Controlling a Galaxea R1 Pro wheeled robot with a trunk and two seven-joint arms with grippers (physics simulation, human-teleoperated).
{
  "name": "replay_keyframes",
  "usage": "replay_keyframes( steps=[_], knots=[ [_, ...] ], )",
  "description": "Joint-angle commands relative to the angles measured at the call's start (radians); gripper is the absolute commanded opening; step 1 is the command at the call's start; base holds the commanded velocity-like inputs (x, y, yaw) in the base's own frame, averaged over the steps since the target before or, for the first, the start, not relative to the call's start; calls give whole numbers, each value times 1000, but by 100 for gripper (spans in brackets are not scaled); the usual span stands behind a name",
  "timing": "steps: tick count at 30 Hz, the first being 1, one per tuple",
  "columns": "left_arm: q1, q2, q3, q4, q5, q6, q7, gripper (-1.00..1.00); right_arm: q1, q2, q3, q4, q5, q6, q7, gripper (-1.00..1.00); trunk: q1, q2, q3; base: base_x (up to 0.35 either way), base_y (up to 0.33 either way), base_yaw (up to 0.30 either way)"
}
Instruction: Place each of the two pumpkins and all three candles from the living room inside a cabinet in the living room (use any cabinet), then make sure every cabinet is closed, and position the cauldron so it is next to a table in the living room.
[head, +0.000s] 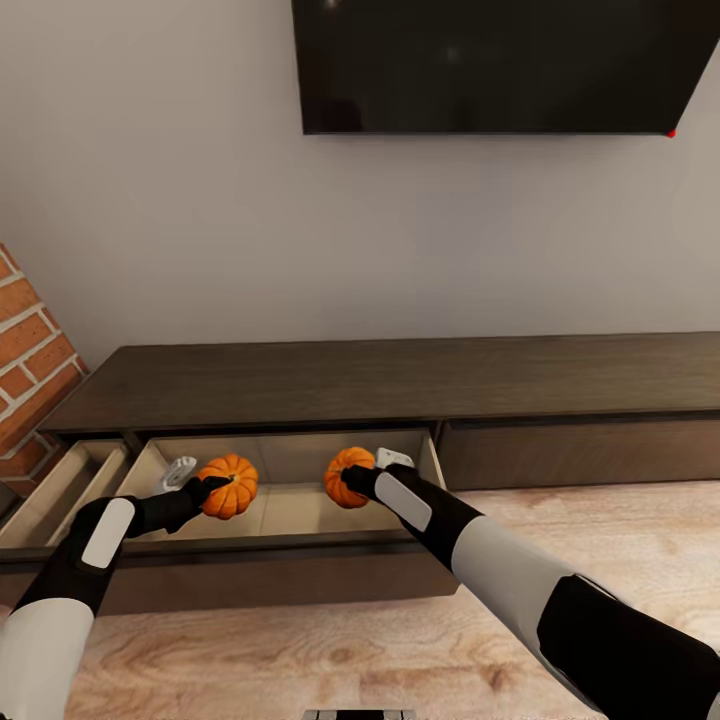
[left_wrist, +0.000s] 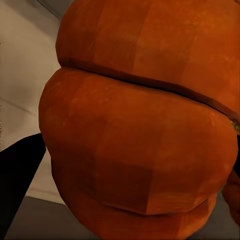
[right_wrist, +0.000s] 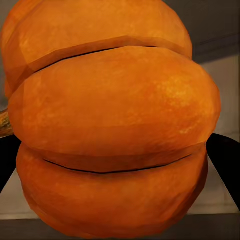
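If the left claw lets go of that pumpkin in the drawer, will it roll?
Probably a little: the left pumpkin is round and ribbed, so it may wobble. The open drawer has walls that should stop it. It looks stiff in the left gripper.

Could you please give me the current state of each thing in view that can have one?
Left gripper: shut on left pumpkin.
Right gripper: shut on right pumpkin.
Middle drawer: pulled open.
Left drawer: open.
Right panel: closed.
TV: dark.

tv (head: 500, 60) cut off at top, cabinet (head: 400, 375) cut off right, both pumpkins overflow wrist views
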Motion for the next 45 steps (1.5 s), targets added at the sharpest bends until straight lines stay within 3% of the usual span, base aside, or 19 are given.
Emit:
replay_keyframes(
  steps=[1, 8, 14, 17, 21, 29, 32, 37, 42, 45],
  knots=[
    [-1, 0, 2, 0, -7, 5, -7, -100, -1, 0, 8, -1, -4, -2, -7, -100, 0, 0, -1, 0, 0, 0],
    [-1, 0, -2, -1, -8, 1, -6, -100, -1, 4, 13, 10, -2, -9, -6, -100, 0, -1, -5, 0, 0, 0],
    [-1, -2, -28, -5, -8, -15, 3, -100, -1, 9, 14, 11, 44, -11, -7, -100, 3, -2, -28, 0, 0, 0],
    [-2, -10, -47, -13, -4, -24, 78, -100, -1, 11, 14, 11, 48, -11, -7, -100, 3, -2, -32, 0, 0, 0],
    [-2, -50, -61, -46, -4, -49, 171, -100, -1, 11, 14, 11, 54, -10, -7, -100, 3, -2, -32, 0, 0, 0],
    [-2, -61, -86, -83, -4, -55, 200, -100, -1, 13, 14, 10, 82, -8, -8, -100, 3, -2, -32, 0, 0, 0],
    [-2, -62, -92, -85, -5, -56, 202, -100, -2, 14, 13, 10, 83, -7, -8, -100, 5, -3, -43, 0, 0, 0],
    [-2, -63, -136, -107, -30, -56, 218, -100, -21, 14, 13, 9, 83, -4, -26, -100, 6, -3, -51, 0, 0, 0],
    [-2, -110, -151, -146, -50, -59, 322, -100, -24, 14, 14, 9, 83, -3, -46, -100, 6, -3, -51, 0, 0, 0],
    [-2, -124, -168, -165, -55, -59, 358, -100, -24, 14, 14, 8, 84, -3, -61, -100, 6, -3, -51, 0, 0, 0]
  ],
)
